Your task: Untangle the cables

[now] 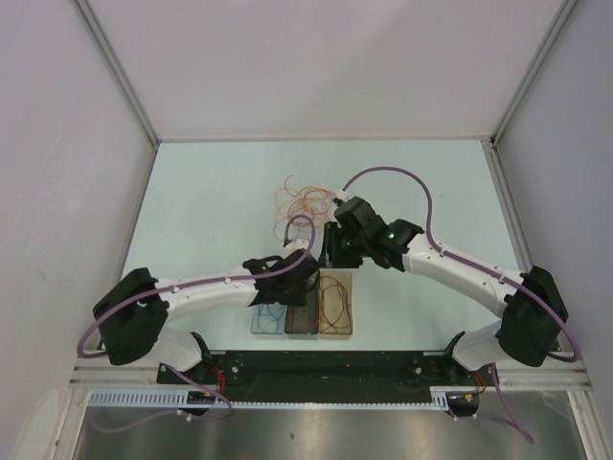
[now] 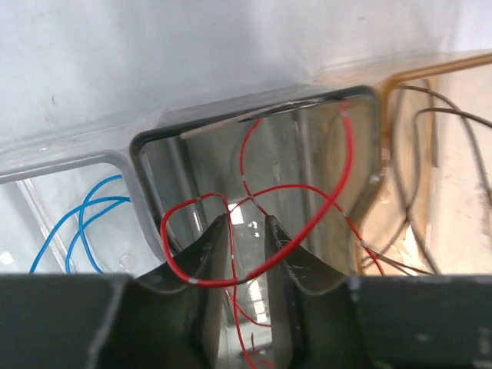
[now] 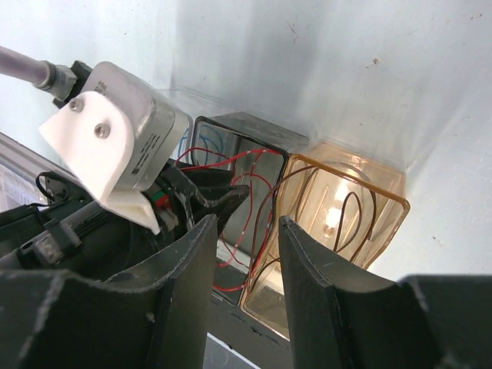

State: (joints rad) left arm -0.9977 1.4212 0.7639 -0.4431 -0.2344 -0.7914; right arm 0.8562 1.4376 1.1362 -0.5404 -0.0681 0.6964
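Observation:
A red cable [image 2: 338, 177] lies looped in the dark grey bin [image 2: 231, 115] and drapes over both fingers of my left gripper [image 2: 246, 227]. Its jaws stand slightly apart, and a thin red strand runs through the gap. A blue cable [image 2: 84, 223] lies in the clear bin [image 2: 69, 154] and a dark brown cable [image 2: 430, 154] in the amber bin [image 2: 388, 100]. My right gripper [image 3: 247, 231] is open and empty, just above the dark and amber bins [image 3: 346, 173]. A loose tangle of orange and pale cables [image 1: 305, 201] lies farther back on the table.
The three bins [image 1: 304, 316] stand side by side near the table's front edge. Both grippers, the left [image 1: 308, 273] and the right [image 1: 333, 257], crowd over them, almost touching. The left wrist's white camera housing [image 3: 115, 131] is close to my right fingers. Grey walls enclose the table.

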